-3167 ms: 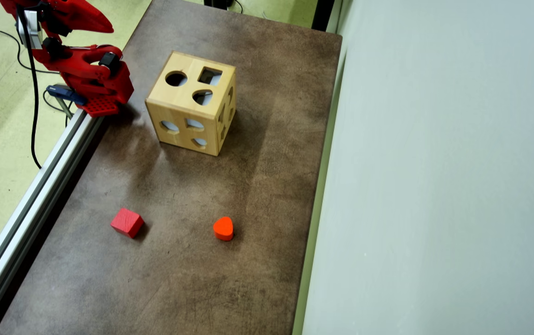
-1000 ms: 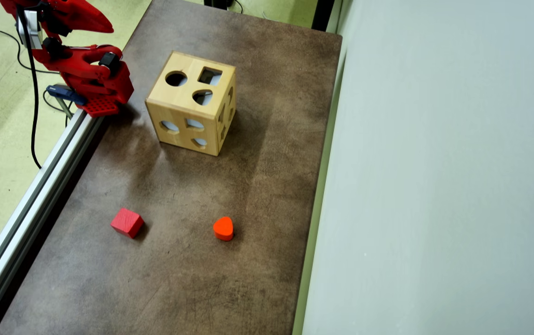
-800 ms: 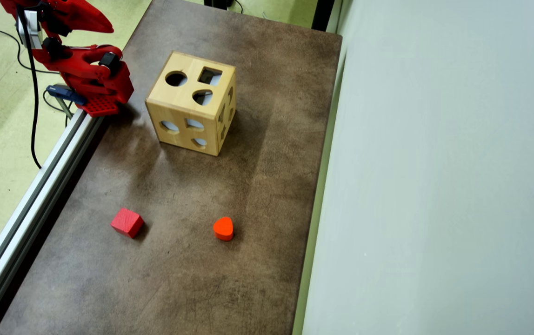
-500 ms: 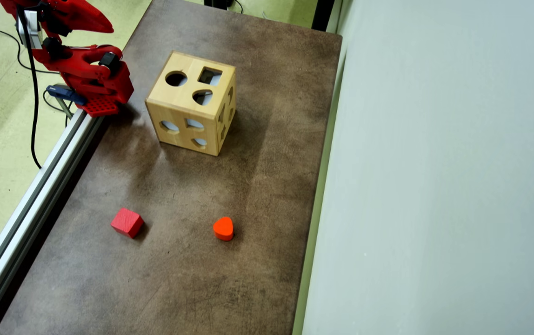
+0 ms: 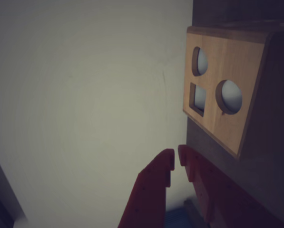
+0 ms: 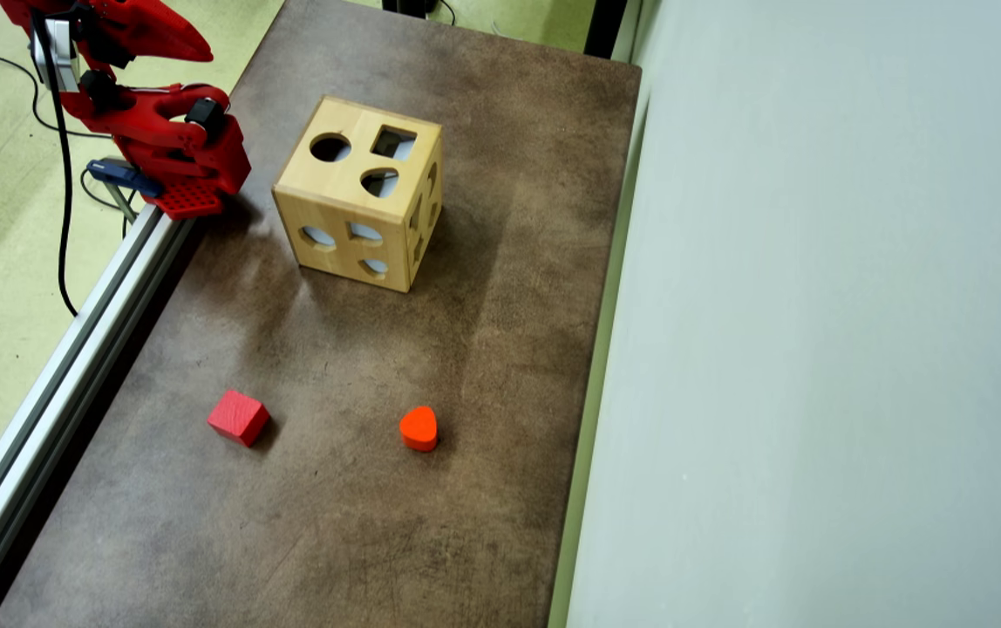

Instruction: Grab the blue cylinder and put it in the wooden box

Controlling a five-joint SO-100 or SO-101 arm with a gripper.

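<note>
In the wrist view the red pincer (image 5: 176, 159) is closed, its tips nearly touching, with nothing between them. The wooden box (image 6: 359, 192) stands on the brown desk (image 6: 466, 349) in the upper centre of the overhead view. The blue cylinder is not visible. A red cube (image 6: 239, 417) and an orange heart-shaped piece (image 6: 418, 427) lie in the lower half.

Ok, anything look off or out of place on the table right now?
No blue cylinder shows in either view. Only the red cube and orange heart piece lie loose; the wooden box stands upright. The end effector is shut and empty.
</note>
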